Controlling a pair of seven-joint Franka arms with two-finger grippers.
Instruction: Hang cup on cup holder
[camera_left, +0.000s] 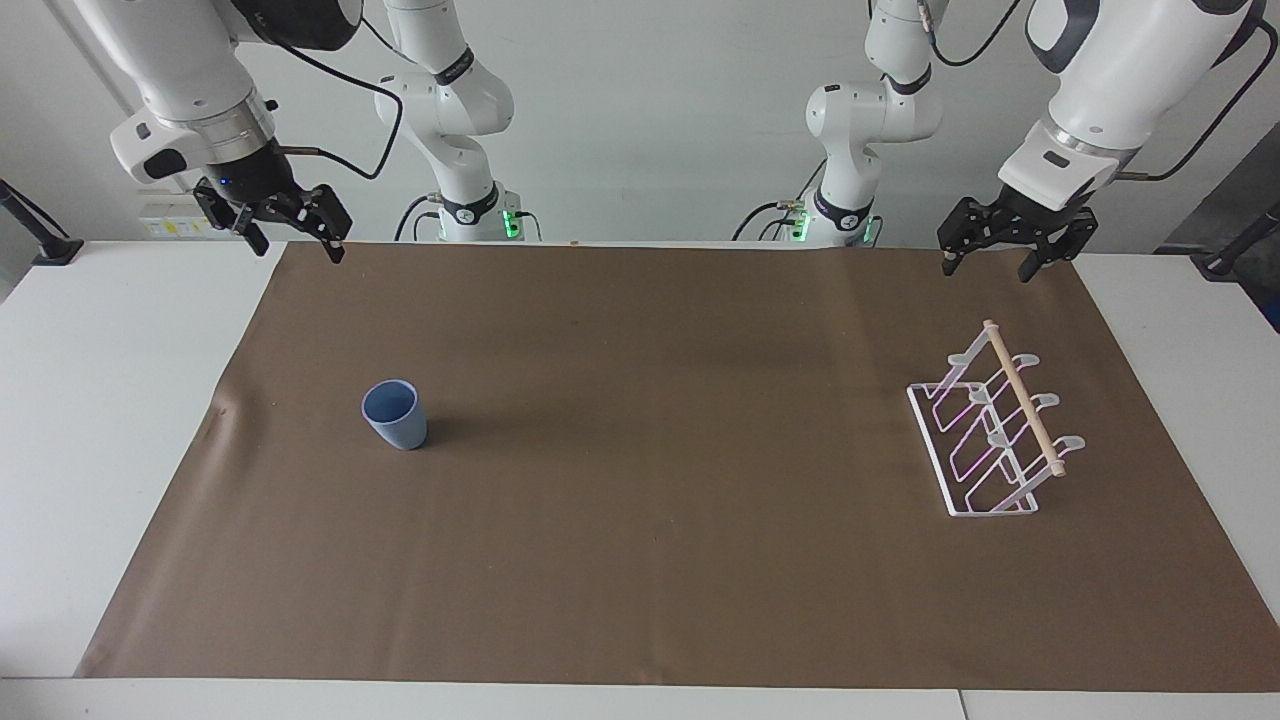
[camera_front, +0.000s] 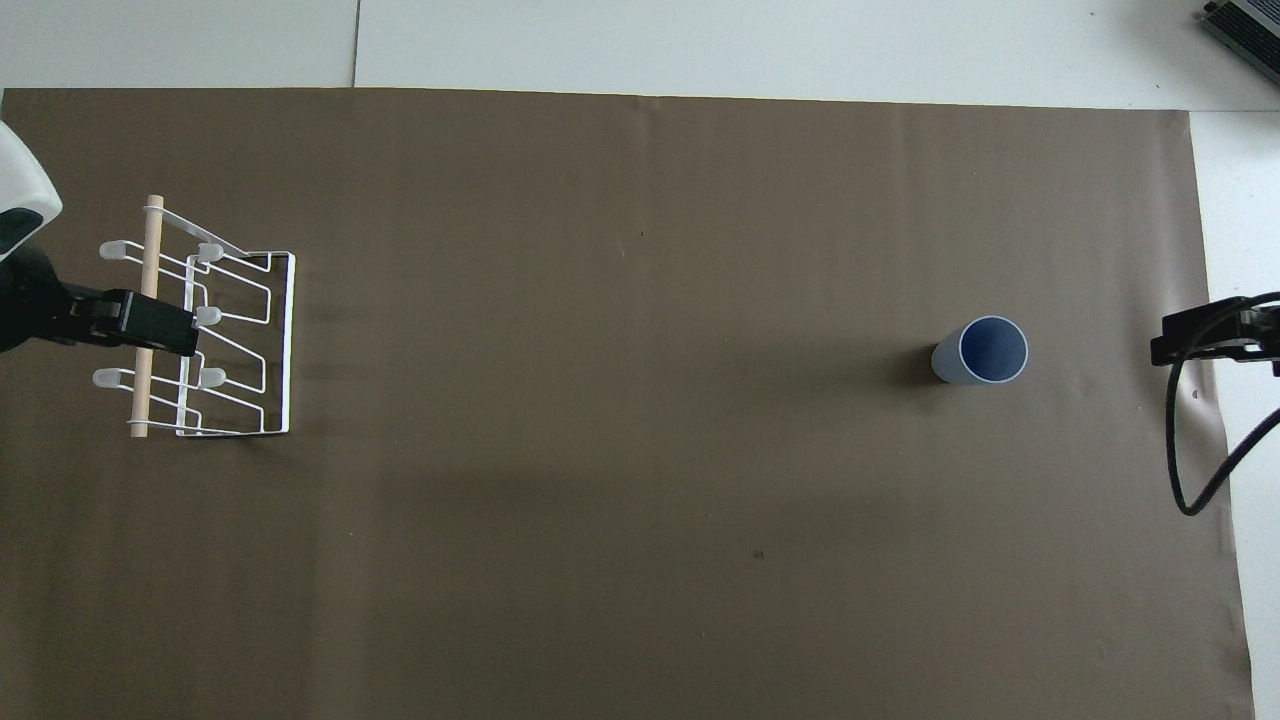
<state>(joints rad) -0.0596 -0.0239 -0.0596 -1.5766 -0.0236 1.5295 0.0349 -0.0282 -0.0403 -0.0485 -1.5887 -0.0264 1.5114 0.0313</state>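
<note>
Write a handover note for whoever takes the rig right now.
Left gripper: open, empty, raised over the mat at its own end, waiting.
Right gripper: open, empty, raised over the mat at its own end.
Cup: upright on the brown mat, toward the right arm's end, untouched.
Cup holder: standing toward the left arm's end, nothing hung on it.
Done: nothing.
Left: grasp the cup, carry it across, hang it on the holder.
</note>
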